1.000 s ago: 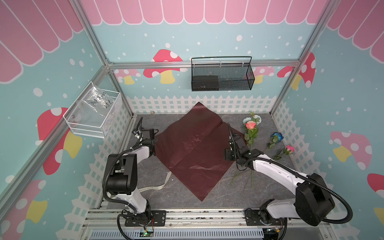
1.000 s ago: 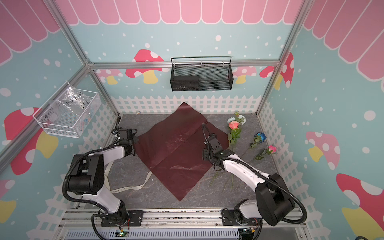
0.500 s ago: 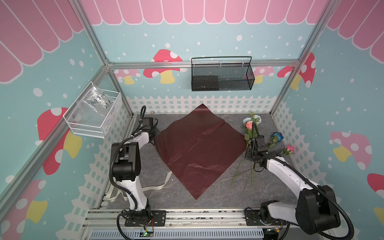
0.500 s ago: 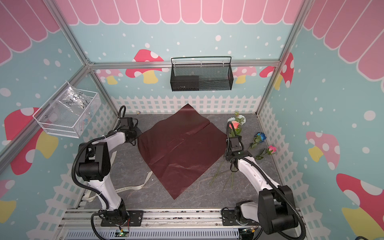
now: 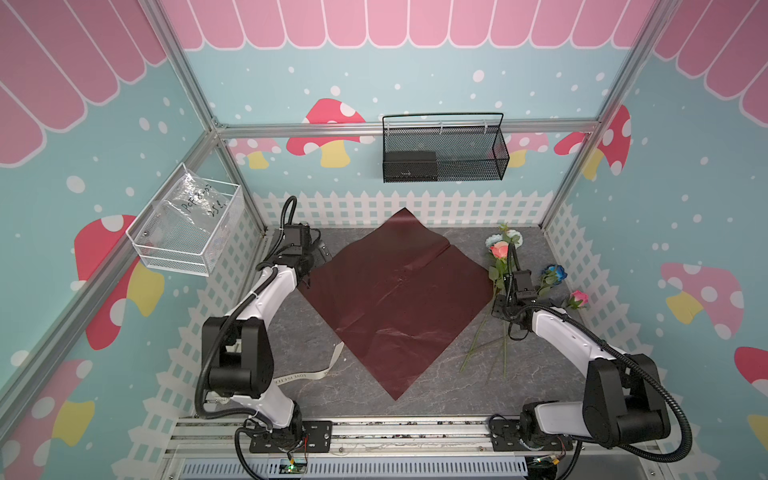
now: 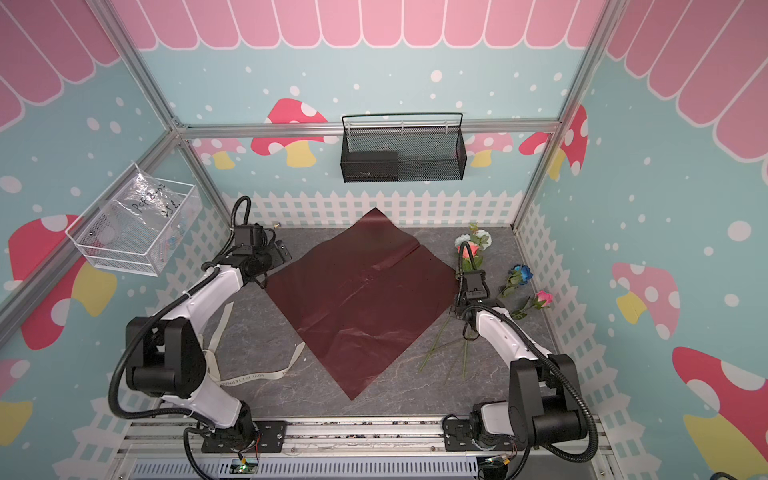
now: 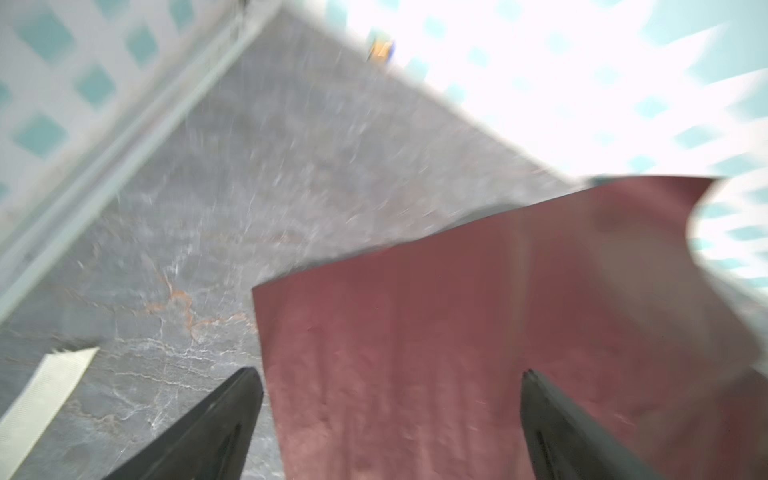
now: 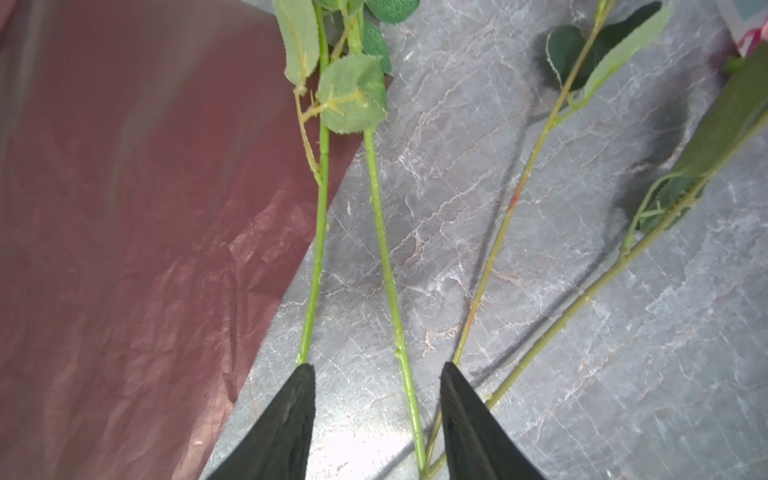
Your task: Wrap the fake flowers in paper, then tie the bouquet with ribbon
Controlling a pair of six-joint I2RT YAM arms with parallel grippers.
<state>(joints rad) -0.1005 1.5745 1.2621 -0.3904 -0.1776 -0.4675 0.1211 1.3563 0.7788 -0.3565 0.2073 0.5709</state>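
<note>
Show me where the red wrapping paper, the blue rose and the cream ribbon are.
red wrapping paper [image 5: 395,299], in a top view, middle of the flat sheet.
blue rose [image 5: 556,272], in a top view, on its bloom.
cream ribbon [image 5: 296,377], in a top view, on the lettered stretch.

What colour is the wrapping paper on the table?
The wrapping paper is dark red, clearest in a top view.

Glossy crinkled red paper [image 5: 395,299], matt marbled tabletop [image 5: 540,365]
</note>
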